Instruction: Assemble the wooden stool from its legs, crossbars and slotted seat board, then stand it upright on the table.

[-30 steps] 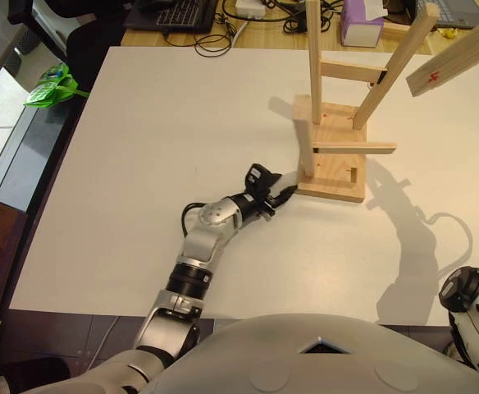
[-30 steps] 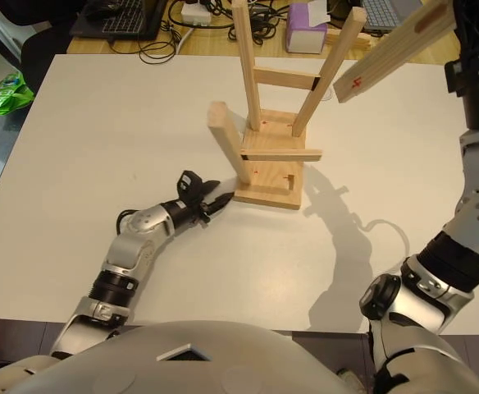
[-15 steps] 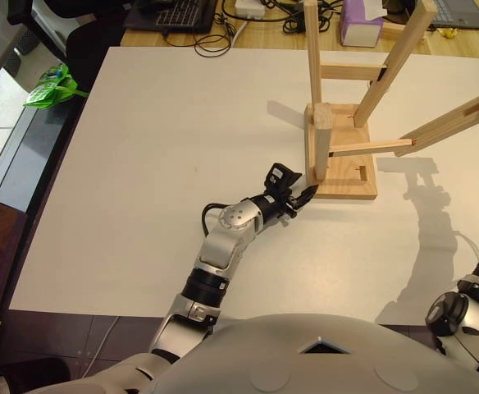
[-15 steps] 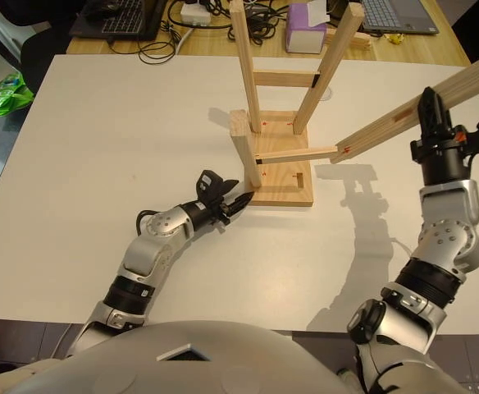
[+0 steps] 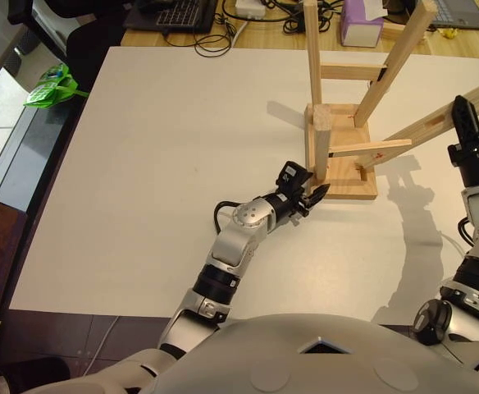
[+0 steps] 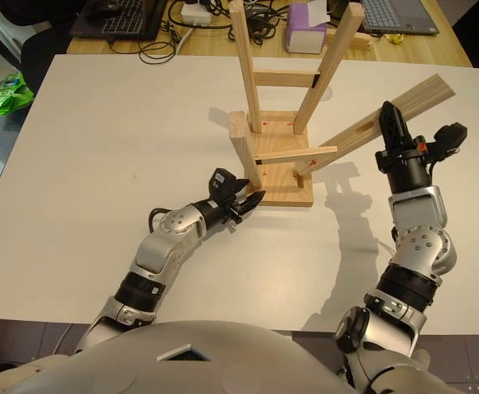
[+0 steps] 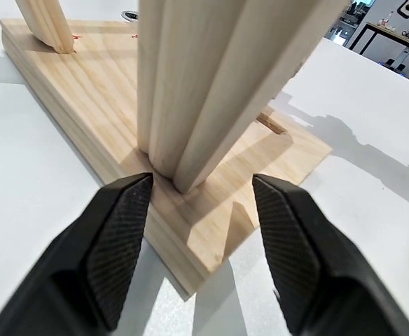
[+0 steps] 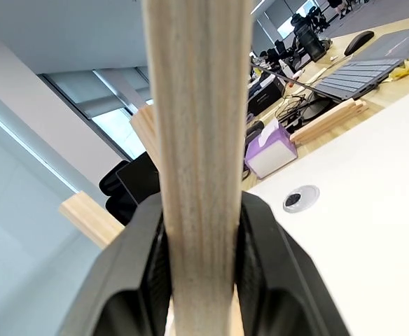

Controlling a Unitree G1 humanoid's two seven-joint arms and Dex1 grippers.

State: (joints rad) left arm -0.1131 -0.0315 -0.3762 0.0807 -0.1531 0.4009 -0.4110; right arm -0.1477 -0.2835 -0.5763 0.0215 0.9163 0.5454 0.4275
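Note:
The slotted seat board lies flat on the white table with three legs standing up from it. A crossbar joins the two rear legs, and another crossbar sticks out from the near leg. My left gripper is open at the board's front left corner, its fingers either side of the near leg's base. My right gripper is shut on the fourth leg, which slants down to the board's front right slot.
A purple tissue box, a keyboard, cables and a laptop line the desk behind the table. A green bag lies off the table's left edge. The table's left half and front offer free room.
My left gripper has slid right along the board's front edge to the near leg. My right arm has lowered the held leg until its end meets the board.

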